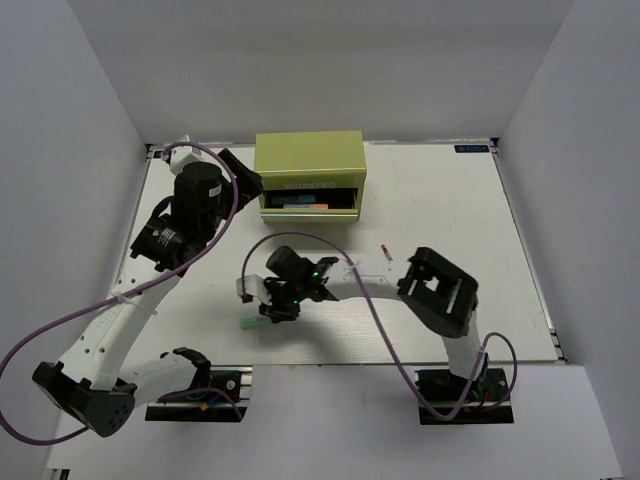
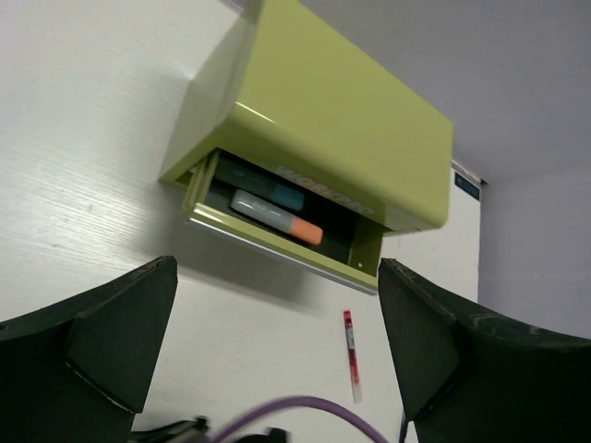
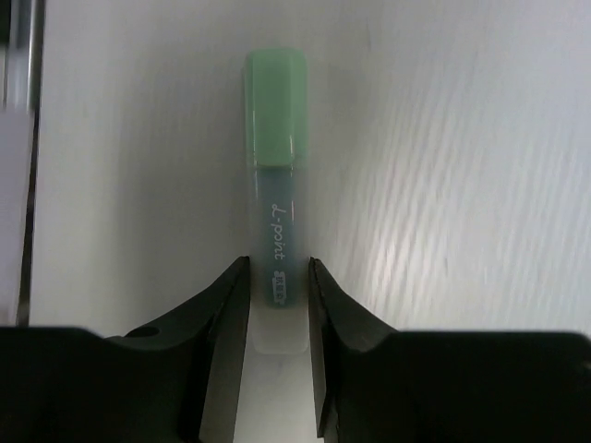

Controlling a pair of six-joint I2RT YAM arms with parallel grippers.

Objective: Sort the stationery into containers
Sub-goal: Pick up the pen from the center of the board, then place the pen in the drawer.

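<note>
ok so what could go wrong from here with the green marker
The right claw holds the green marker near its tail, so the capped end may droop or twist on lifting. The open drawer of the chest is shallow and already holds an orange-tipped marker and a blue one; a tilted marker could catch its lip.

Beyond the left pincer [image 2: 272, 277], lettering [image 2: 323, 185] on the tool chest [image 2: 342, 111] reads WORKPRO; its drawer [image 2: 277, 245] is dark at the back. The right pincer [image 1: 270, 313] covers most of the pale green marker [image 1: 250, 323].
</note>
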